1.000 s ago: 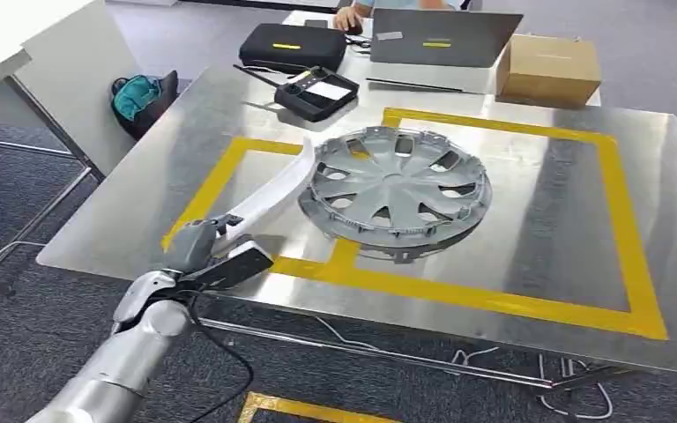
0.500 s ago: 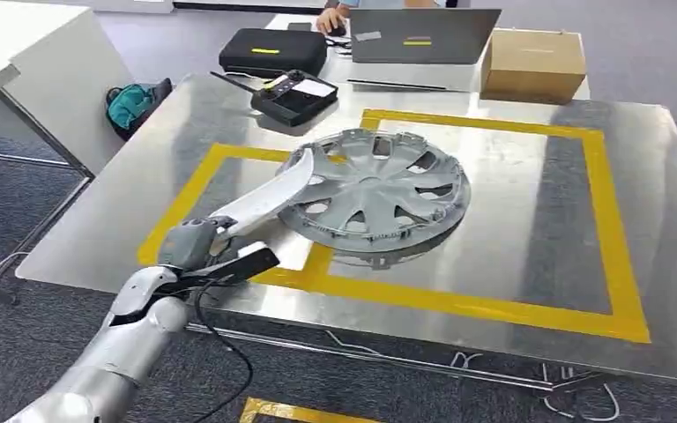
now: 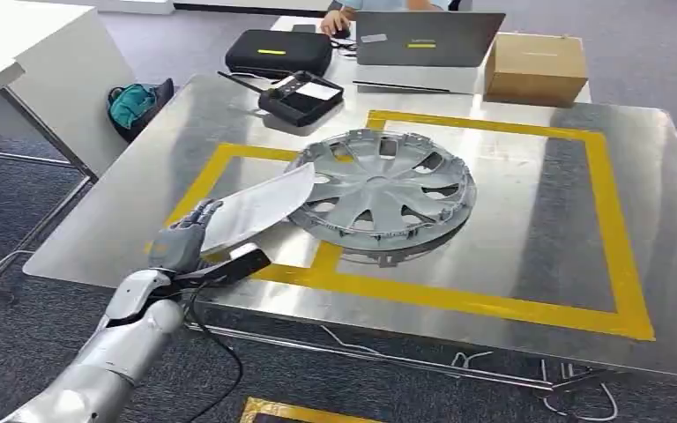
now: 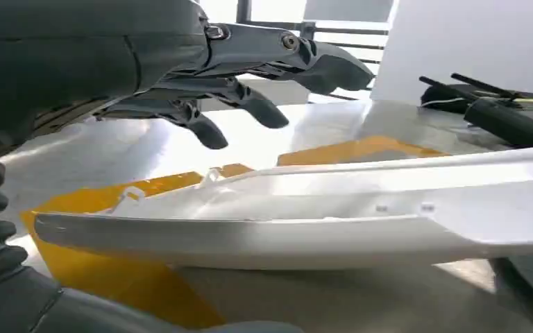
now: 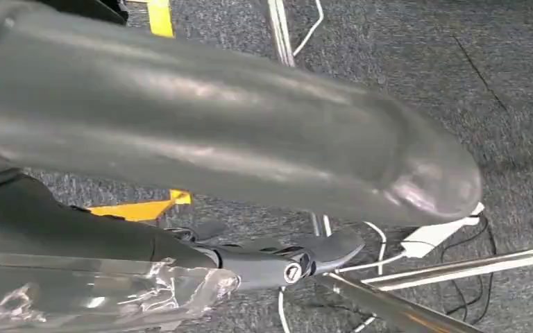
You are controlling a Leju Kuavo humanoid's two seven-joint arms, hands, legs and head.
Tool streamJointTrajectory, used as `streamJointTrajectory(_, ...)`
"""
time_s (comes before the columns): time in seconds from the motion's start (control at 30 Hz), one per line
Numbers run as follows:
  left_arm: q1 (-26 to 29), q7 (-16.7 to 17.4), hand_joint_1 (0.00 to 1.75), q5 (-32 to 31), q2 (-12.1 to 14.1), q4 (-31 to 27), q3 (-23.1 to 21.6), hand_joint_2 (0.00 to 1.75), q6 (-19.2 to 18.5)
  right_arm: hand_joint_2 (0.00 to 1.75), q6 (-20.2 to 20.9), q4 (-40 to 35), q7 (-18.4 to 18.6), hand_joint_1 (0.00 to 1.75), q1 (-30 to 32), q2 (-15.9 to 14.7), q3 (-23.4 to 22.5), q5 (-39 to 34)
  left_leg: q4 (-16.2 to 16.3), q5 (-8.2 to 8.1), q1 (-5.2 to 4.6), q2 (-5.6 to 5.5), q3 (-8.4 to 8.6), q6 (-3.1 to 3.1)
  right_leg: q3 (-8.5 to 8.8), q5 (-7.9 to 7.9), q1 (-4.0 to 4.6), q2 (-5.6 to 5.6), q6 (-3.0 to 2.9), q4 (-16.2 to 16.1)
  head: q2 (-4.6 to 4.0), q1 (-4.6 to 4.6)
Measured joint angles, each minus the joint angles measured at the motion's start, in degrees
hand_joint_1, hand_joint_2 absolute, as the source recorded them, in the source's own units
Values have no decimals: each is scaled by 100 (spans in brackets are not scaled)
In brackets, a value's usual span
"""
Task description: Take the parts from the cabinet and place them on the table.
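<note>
The long, curved white plastic trim part (image 3: 260, 208) lies on the shiny metal tabletop (image 3: 538, 220), inside the left rectangle of yellow tape (image 3: 458, 300). Its far end rests against the rim of the round silver-grey plastic wheel cover (image 3: 379, 189), which sits across the tape strip between the two rectangles.

The robot's left hand (image 3: 181, 240) is at the near end of the trim part, by the near left corner of the tabletop. Its fingers (image 4: 208, 128) are spread and stretched out above the part with a clear gap between them and its white surface, so the hand holds nothing. The left wrist view shows the part lying flat over the yellow tape, with the thumb below it near the picture's lower edge.

The right hand (image 5: 277, 260) hangs low over grey carpet and cables beside a metal table leg; it holds nothing.

At the far side lie a black controller (image 3: 301, 95), a black case (image 3: 278, 53), a grey laptop (image 3: 427, 40) and a brown cardboard box (image 3: 536, 66). A person's hand (image 3: 333, 19) rests by the laptop.
</note>
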Motion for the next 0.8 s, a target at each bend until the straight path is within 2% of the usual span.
streamJointTrajectory(0.07,73,-112,0,123,-39,-103,7,0,27,0,0,0,0,0,3,0,0,2,4,-3,-6,0,-1,7,3,11,-9,0,17,-7,0,0)
streamJointTrajectory(0.1,111,-179,0,205,-52,-189,13,0,37,0,0,0,0,0,6,6,0,0,42,-22,-30,0,-12,70,7,21,-30,-1,50,-29,0,-4)
streamJointTrajectory(0.2,236,-418,0,534,-107,-471,26,0,46,0,0,0,0,0,11,24,-9,-4,52,-45,-46,0,-18,125,15,20,-49,1,87,-33,0,-4)
streamJointTrajectory(0.27,331,-576,0,731,-140,-716,26,0,46,0,-4,-2,0,0,16,26,-24,-18,36,19,-60,0,-10,184,41,72,-57,3,147,-81,0,-4)
streamJointTrajectory(0.3,388,-656,0,839,-174,-869,26,0,42,0,-15,-4,0,0,20,28,-39,-26,-104,102,20,15,43,210,23,45,-37,2,167,-77,0,-4)
streamJointTrajectory(0.33,448,-711,0,934,-205,-1004,22,0,31,0,-24,-7,-2,0,34,28,-55,-31,-133,127,23,30,54,217,-33,-101,-26,-11,183,23,0,7)
streamJointTrajectory(0.37,506,-757,0,1019,-232,-1151,13,0,22,0,-37,-11,0,0,38,33,-70,-33,-135,134,38,32,42,229,-143,-350,-28,-10,205,348,0,20)
streamJointTrajectory(0.43,663,-774,0,1069,-258,-1340,-13,0,18,0,-37,-11,0,0,49,52,-83,-28,-130,135,41,45,24,228,-496,-814,-61,-18,249,1284,0,19)
streamJointTrajectory(0.47,725,-774,0,1076,-262,-1397,-20,0,18,0,-39,-11,0,0,57,59,-92,-28,-122,139,43,52,9,223,-596,-917,-68,-20,276,1577,0,24)
streamJointTrajectory(0.5,784,-774,0,1082,-273,-1464,-28,0,18,0,-41,-17,0,0,66,59,-109,-28,-114,148,52,52,-5,209,-582,-881,-82,-21,303,1628,0,24)
streamJointTrajectory(0.53,827,-776,0,1108,-280,-1519,-31,0,16,0,-44,-22,0,0,72,59,-120,-33,-103,157,70,50,-20,192,-417,-712,-102,-22,332,1385,0,22)
streamJointTrajectory(0.57,853,-793,0,1156,-280,-1569,-31,0,0,0,-46,-35,0,0,71,59,-127,-33,-82,164,97,46,-37,166,-161,-497,-119,-25,358,955,0,24)
streamJointTrajectory(0.6,879,-849,0,1264,-280,-1622,-31,0,-22,0,-52,-42,0,0,66,59,-144,-31,-51,159,129,40,-54,122,178,-286,-149,-36,401,386,0,24)
streamJointTrajectory(0.63,910,-905,0,1367,-280,-1706,-33,0,-26,0,-57,-46,0,0,54,77,-157,-31,-5,153,112,32,-79,61,398,-348,-182,-37,488,-37,0,31)
streamJointTrajectory(0.67,960,-940,0,1442,-277,-1823,-33,0,-28,0,-55,-54,2,0,35,132,-166,-24,21,156,89,21,-128,25,450,-286,-154,44,402,30,0,73)
streamJointTrajectory(0.73,1064,-993,0,1576,-280,-1952,-44,0,-35,0,-48,-90,0,0,39,129,-217,-18,56,219,71,9,-139,-50,368,-324,-158,54,231,68,0,11)
streamJointTrajectory(0.77,1136,-1006,0,1653,-277,-2007,-42,0,-39,0,-31,-103,0,0,38,142,-236,-18,39,249,80,5,-150,-88,339,-309,-139,55,180,83,0,9)
streamJointTrajectory(0.8,1213,-1039,0,1725,-267,-2057,-39,0,-37,0,-9,-125,0,0,54,153,-254,-18,47,248,99,5,-175,-109,303,-265,-152,47,105,56,0,4)
